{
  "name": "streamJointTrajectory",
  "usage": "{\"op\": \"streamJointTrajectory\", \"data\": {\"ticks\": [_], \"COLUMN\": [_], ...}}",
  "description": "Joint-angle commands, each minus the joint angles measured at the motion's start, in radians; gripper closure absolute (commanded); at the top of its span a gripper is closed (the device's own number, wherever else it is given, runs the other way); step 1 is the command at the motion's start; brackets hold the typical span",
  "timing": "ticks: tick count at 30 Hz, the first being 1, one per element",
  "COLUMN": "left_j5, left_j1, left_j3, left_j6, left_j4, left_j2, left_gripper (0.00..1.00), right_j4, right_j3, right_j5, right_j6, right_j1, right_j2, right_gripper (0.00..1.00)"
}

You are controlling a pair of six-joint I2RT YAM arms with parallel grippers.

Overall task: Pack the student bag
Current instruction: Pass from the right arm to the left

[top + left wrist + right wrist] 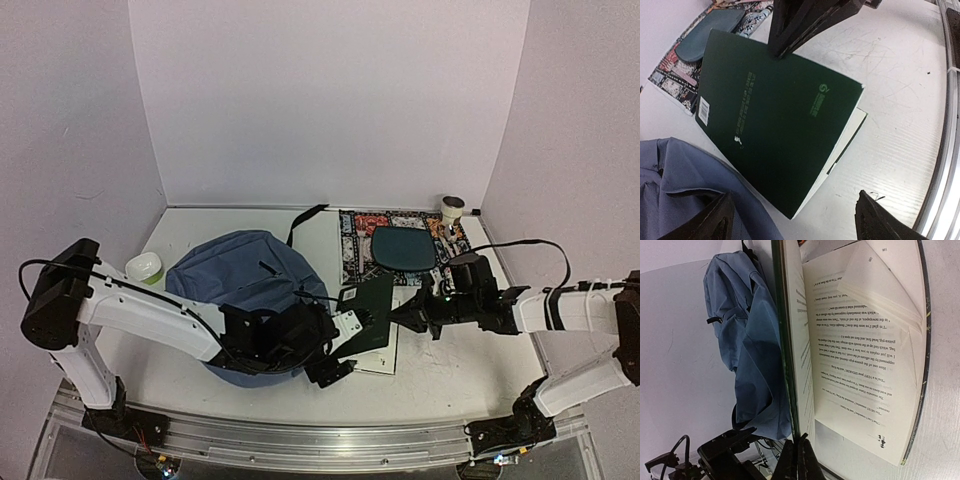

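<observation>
Overhead view of two white robot arms reaching over a pale bench (pixel 450 370). The student bag (pixel 235 275), a soft slate-blue backpack, lies flat at centre-left. Its long axis runs from the near edge towards the back wall, with a black strap trailing off the far end.

Just to the right of the bag, and touching its edge, is a dark green book (pixel 368 310), which also lies roughly near to far. The right end effector (pixel 405 315) is clamped on the right edge of the book's cover, its fingers pressed together on it. From that end effector the bag lies to the left, beyond the book.

The left end effector (pixel 330 358) is the nearer one to the bag. It hovers at the bag's near right corner with its fingers spread wide and nothing held.

The left wrist view looks down between those spread fingers (pixel 715 220). It shows the closed-looking back cover (pixel 780 125), with bag fabric (pixel 680 175) at lower left.

The right wrist view shows that the cover (pixel 787 340) is lifted away from the printed pages (pixel 855 365). No view clearly shows the bag's opening.

A teal pouch (pixel 405 248) rests on a patterned mat (pixel 352 250) farther back.
</observation>
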Motion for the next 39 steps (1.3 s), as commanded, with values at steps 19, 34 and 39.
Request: {"op": "streamJointTrajectory", "data": {"ticks": [19,34,39], "left_j5": [-0.380,-0.394,-0.378], "left_j1": [-0.066,-0.070,-0.069], "left_j3": [0.190,0.164,0.227], "left_j6": [0.170,0.088,0.044], "left_j4": [0.184,0.107,0.006], "left_j2": [0.294,0.151,0.157], "left_gripper": [0.41,1.00,1.00], "right_j4": [-0.001,-0.274,-0.323], "right_j3": [0.088,0.121,0.088], "right_j5": [-0.055,0.147,0.195], "right_j6": [0.019,-0.039,-0.009], "right_j1": [-0.004,-0.004,-0.003], "right_j2": [-0.017,-0.131,-0.187], "right_gripper": [1.00,0.49,0.22]}}
